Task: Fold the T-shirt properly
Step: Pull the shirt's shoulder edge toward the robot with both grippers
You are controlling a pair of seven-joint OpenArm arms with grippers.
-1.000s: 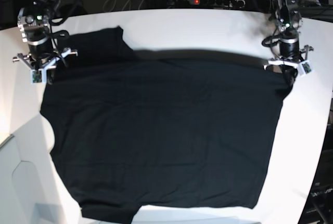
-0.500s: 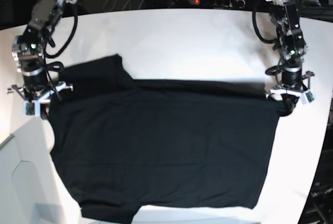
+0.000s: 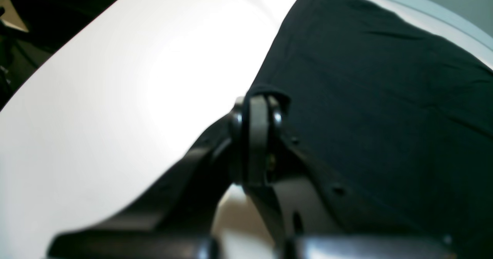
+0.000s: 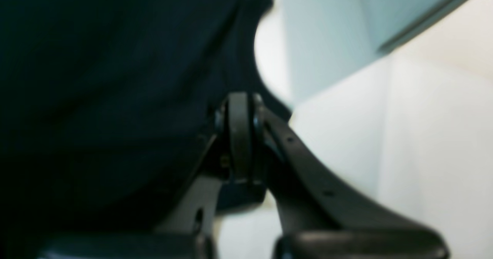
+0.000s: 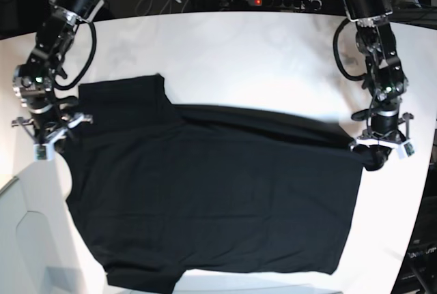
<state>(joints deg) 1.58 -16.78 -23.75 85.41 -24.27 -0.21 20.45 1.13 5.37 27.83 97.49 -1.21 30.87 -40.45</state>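
Both arms have dragged the folded edge of the T-shirt [image 5: 212, 185] further toward the near side of the white table [image 5: 259, 55] since the earlier frames, leaving more bare tabletop behind it. Left gripper [image 5: 377, 152] is pinched closed on the shirt's corner at the base view's right; right gripper [image 5: 53, 138] is clamped on the opposite corner at the left. Shirt lies flat, spread across the table's middle and near side, one sleeve sticking out far-left.
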